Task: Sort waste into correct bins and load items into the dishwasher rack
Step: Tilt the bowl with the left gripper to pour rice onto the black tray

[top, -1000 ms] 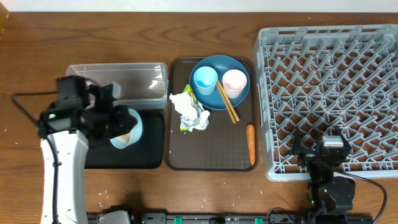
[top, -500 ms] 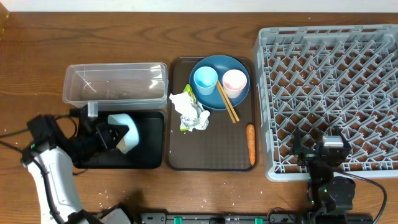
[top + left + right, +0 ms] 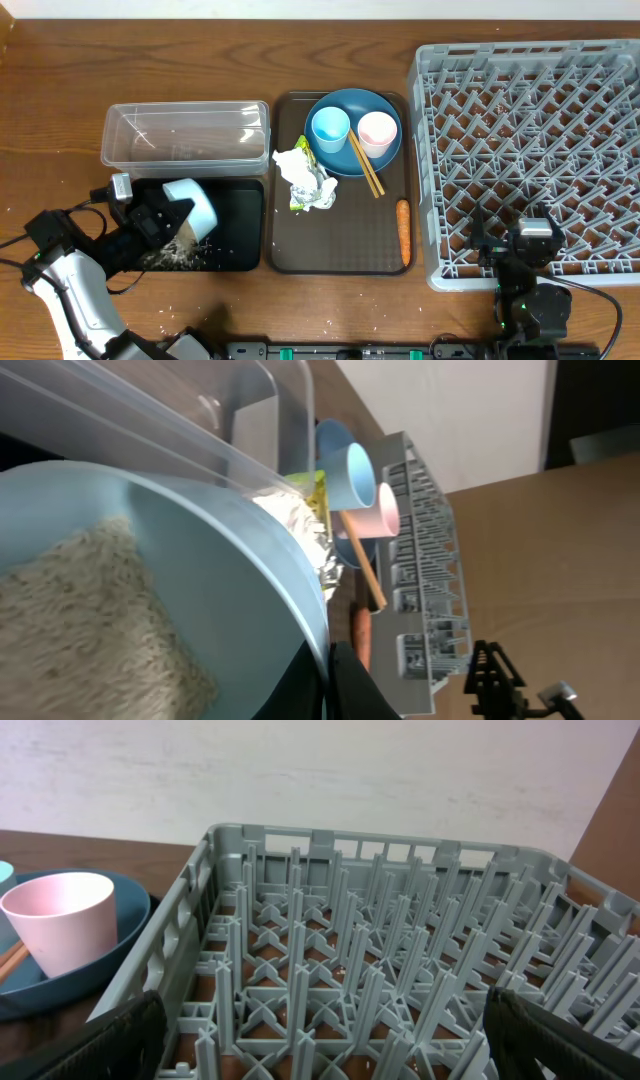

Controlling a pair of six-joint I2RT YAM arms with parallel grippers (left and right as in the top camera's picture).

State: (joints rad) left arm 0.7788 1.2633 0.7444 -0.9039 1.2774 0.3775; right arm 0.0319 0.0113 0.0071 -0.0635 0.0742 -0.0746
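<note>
The bowl (image 3: 192, 203) is seen to be light blue, the rice (image 3: 172, 258) white, the tray (image 3: 240, 248) black. A dark blue dish (image 3: 352, 100), a light blue cup (image 3: 331, 128), a pink cup (image 3: 377, 132), brown chopsticks (image 3: 366, 166) and an orange carrot (image 3: 403, 230) are shown. A grey lattice is formed by the rack (image 3: 530, 150); the bench (image 3: 60, 100) is brown and wood-grained.
</note>
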